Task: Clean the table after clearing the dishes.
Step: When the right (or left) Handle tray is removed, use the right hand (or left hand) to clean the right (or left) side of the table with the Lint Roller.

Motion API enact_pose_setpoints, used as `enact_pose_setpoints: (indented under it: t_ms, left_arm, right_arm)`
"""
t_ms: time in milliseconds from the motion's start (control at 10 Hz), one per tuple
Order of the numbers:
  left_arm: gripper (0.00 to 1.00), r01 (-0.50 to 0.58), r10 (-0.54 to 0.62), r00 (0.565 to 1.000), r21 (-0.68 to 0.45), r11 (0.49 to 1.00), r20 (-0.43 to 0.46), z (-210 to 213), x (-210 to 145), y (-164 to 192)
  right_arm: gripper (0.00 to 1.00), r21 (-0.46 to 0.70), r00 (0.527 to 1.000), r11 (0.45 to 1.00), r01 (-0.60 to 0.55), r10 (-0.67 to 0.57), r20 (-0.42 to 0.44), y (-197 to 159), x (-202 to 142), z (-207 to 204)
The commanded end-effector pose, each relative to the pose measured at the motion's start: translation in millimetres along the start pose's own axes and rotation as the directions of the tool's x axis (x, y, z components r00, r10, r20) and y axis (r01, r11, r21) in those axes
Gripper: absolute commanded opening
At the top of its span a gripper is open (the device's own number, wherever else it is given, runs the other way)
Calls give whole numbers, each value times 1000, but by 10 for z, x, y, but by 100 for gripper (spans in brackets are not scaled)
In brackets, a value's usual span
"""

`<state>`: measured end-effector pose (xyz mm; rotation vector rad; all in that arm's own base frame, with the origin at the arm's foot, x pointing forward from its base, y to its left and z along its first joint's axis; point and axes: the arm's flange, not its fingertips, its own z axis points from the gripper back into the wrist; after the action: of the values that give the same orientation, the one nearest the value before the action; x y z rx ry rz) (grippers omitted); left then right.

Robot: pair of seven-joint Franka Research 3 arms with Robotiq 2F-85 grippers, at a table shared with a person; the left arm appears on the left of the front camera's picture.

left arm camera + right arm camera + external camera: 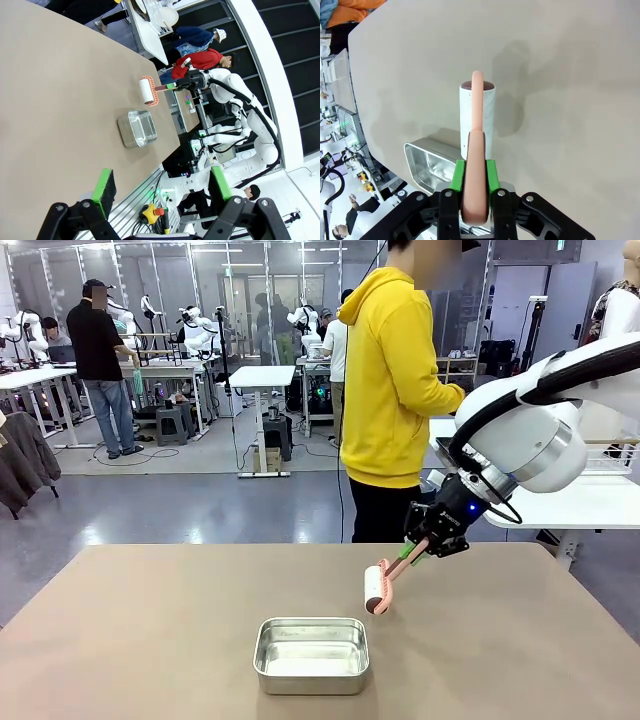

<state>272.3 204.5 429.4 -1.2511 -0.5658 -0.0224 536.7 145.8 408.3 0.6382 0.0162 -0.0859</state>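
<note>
The tan table spreads across the front view. My right gripper is shut on the pink handle of a white roller, which hangs tilted low over the table just beyond the pan. The right wrist view shows the same grip on the roller; whether the roller touches the table I cannot tell. My left gripper stands open with nothing between its green pads, well away from the roller and above the table. The dishes are out of view.
A small steel pan sits near the table's front edge, also seen as the pan and the pan. A person in a yellow hoodie stands at the far side, by a white side table.
</note>
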Motion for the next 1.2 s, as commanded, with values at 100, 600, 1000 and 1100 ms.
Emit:
enact_pose_setpoints:
  t_ms: [100, 600, 1000, 1100]
  left_arm:
    - [95, 4, -4, 1000, -9, 1000, 7, 24, -11, -15]
    - [95, 4, -4, 1000, -9, 1000, 7, 24, -11, -15]
    - [95, 4, -4, 1000, -9, 1000, 7, 24, -11, -15]
    - [95, 4, -4, 1000, -9, 1000, 7, 24, -11, -15]
  right_arm:
    - [21, 28, 1000, 1000, 1, 0, -21, -108, 101, -55]
    - [21, -7, 996, 998, -63, 62, -64, -500, 80, -362]
    - [21, -30, 999, 999, -25, 24, -41, -798, 39, -208]
    - [21, -34, 999, 999, -21, 20, -37, -877, 19, -165]
